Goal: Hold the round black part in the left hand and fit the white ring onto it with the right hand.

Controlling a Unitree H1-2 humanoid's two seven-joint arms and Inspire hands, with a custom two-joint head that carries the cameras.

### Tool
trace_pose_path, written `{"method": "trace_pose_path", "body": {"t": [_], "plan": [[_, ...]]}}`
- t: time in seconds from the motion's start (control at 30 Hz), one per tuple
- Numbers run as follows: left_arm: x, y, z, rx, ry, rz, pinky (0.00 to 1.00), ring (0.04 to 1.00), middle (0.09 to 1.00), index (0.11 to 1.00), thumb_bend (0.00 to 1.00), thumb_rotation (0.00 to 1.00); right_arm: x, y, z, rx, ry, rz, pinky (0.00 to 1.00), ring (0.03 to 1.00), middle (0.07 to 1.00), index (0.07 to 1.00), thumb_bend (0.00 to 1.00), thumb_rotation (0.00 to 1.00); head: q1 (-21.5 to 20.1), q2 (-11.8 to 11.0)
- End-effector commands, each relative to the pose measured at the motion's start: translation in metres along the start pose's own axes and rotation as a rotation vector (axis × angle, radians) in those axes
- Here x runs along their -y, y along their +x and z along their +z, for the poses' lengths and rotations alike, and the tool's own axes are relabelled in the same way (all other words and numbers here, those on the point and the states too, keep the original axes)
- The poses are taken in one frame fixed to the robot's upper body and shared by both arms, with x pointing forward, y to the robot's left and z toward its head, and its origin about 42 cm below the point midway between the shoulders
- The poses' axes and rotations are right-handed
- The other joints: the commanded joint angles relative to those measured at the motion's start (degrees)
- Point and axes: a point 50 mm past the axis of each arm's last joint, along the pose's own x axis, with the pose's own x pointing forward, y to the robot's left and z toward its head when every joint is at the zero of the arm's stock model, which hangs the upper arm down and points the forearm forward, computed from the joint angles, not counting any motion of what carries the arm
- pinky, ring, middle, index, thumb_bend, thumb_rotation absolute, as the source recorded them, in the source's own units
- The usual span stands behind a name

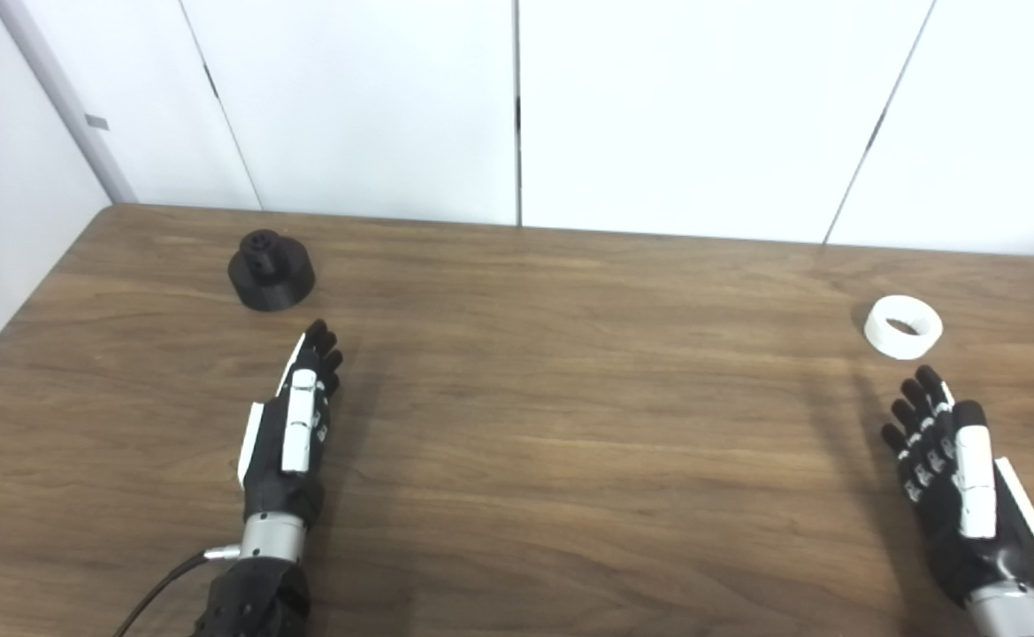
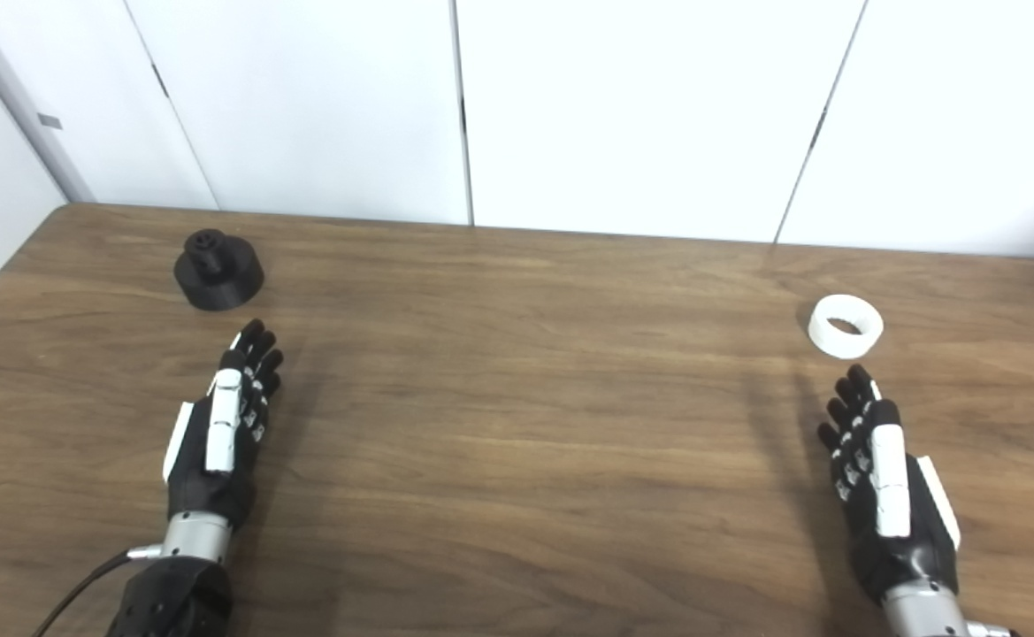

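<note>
Desk (image 1: 570,425): a wide brown wood-grain surface fills the lower two thirds of both head views. It runs from the left edge to the right edge, and its far edge meets the wall.

Wall (image 1: 375,106): plain white panels behind the desk, split by thin dark vertical seams. A pale grey strip slants down at the far left.

Left robot hand (image 1: 291,425): black with white plates, its arm entering from the bottom left. The hand is edge-on with the thumb side up, fingers stretched out straight and close together, pointing away toward the far side of the desk. It is open and grips nothing. Its fingertips (image 1: 320,341) are near the round black part but clear of it. A dark cable trails off from the wrist toward the bottom edge.

Right robot hand (image 2: 888,487): the same black and white build, its arm entering from the bottom right. Its fingers are extended and slightly spread, pointing away and a little leftward. It is open and empty. The fingertips (image 2: 860,379) are just short of the white ring and do not touch it.

Round black part (image 1: 271,270): a squat black disc with a small raised hub on top, upright on the desk at the far left, just beyond the left robot hand.

White ring (image 2: 846,326): a short, thick white band lying flat on the desk at the far right, hole facing up, well apart from the black part.
</note>
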Motion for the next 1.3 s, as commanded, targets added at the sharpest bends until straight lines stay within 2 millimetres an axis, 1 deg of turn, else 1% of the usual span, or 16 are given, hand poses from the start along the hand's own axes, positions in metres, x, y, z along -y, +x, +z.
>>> {"method": "trace_pose_path", "body": {"t": [0.0,0.03,0.07,0.13,0.17,0.27,0.33,0.37,0.47,0.6,0.8,0.93,1.13,1.27], "plan": [[0.008,0.006,0.01,0.054,0.01,-0.011,1.0,0.962,0.969,0.967,0.55,0.94,0.005,0.006,0.013,0.07,-0.024,0.017,1.0,1.0,1.0,1.0,0.55,1.0,1.55,-0.69],[0.009,0.006,0.009,0.052,0.012,-0.007,1.0,0.958,0.965,0.963,0.55,0.94,0.006,0.006,0.013,0.068,-0.029,0.017,1.0,1.0,1.0,1.0,0.55,1.0,2.06,-1.04],[0.011,0.005,0.008,0.05,0.014,-0.005,1.0,0.954,0.961,0.96,0.55,0.94,0.007,0.006,0.013,0.067,-0.03,0.017,1.0,1.0,1.0,1.0,0.55,1.0,3.35,-1.89],[0.014,0.004,0.006,0.047,0.021,-0.008,0.99,0.949,0.959,0.964,0.56,0.94,0.007,0.006,0.014,0.061,-0.031,0.017,1.0,1.0,1.0,1.0,0.54,1.0,4.25,-2.55],[0.016,0.003,0.005,0.047,0.018,-0.012,0.99,0.952,0.963,0.968,0.56,0.94,0.007,0.005,0.015,0.056,-0.033,0.016,1.0,1.0,1.0,1.0,0.54,1.0,5.13,-3.33],[0.019,0.003,0.001,0.048,0.018,-0.018,1.0,0.969,0.98,0.981,0.52,0.96,0.006,0.005,0.016,0.055,-0.03,0.019,1.0,1.0,1.0,1.0,0.54,1.0,6.33,-4.51],[0.021,0.003,-0.001,0.046,0.026,-0.011,0.99,0.966,0.98,0.981,0.51,0.96,0.005,0.006,0.016,0.057,-0.035,0.031,1.0,1.0,1.0,1.0,0.57,1.0,6.97,-5.07],[0.022,0.003,-0.001,0.045,0.03,-0.008,0.98,0.962,0.977,0.979,0.5,0.97,0.005,0.006,0.017,0.058,-0.04,0.037,1.0,1.0,1.0,1.0,0.57,1.0,7.22,-5.16],[0.023,0.003,-0.003,0.046,0.038,-0.008,0.98,0.953,0.968,0.978,0.5,0.98,0.004,0.007,0.018,0.062,-0.052,0.048,1.0,1.0,1.0,1.0,0.63,1.0,7.64,-5.35],[0.025,0.004,-0.005,0.047,0.044,-0.006,0.98,0.944,0.964,0.976,0.5,0.98,0.005,0.005,0.018,0.071,-0.043,0.035,1.0,1.0,1.0,1.0,0.58,1.0,8.11,-5.52],[0.027,0.004,-0.007,0.043,0.039,0.003,0.96,0.934,0.953,0.966,0.51,0.97,0.005,0.005,0.018,0.073,-0.019,0.027,1.0,1.0,1.0,1.0,0.57,1.0,9.28,-5.55],[0.029,0.005,-0.007,0.048,0.058,-0.003,0.97,0.936,0.958,0.975,0.51,0.97,0.006,0.006,0.018,0.072,-0.034,0.031,1.0,1.0,1.0,1.0,0.58,1.0,9.71,-5.64],[0.031,0.006,-0.007,0.056,0.088,0.0,0.95,0.925,0.95,0.97,0.48,0.95,0.007,0.006,0.019,0.066,-0.032,0.036,1.0,1.0,1.0,1.0,0.58,1.0,9.63,-5.43],[0.026,0.006,-0.006,0.038,0.149,-0.002,0.94,0.923,0.944,0.968,0.51,0.91,0.004,0.005,0.02,0.063,-0.037,0.037,1.0,1.0,1.0,1.0,0.6,1.0,8.65,-4.99]]}}
